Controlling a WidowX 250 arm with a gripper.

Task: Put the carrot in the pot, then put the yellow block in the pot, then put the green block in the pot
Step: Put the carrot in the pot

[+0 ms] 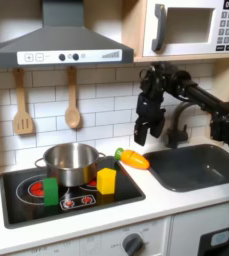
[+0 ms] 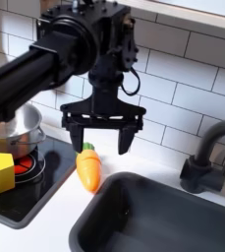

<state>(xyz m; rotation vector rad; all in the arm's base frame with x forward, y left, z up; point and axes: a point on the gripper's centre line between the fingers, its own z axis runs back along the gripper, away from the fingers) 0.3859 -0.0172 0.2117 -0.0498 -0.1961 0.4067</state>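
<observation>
- One carrot (image 2: 88,167) is lying at the second exterior view's lower centre, beside the stove, outside the pot (image 1: 72,161).
- Claw (image 2: 101,144) is hanging spread above it, pinching nothing.
- Carrot is looking light, stiff, slick; gripping across its thick middle seems best.

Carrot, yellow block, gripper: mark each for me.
carrot (image 2: 88,169): second exterior view, middle of the orange body.
yellow block (image 1: 106,181): first exterior view, front face.
gripper (image 2: 101,140): second exterior view, gap between open fingertips.
</observation>
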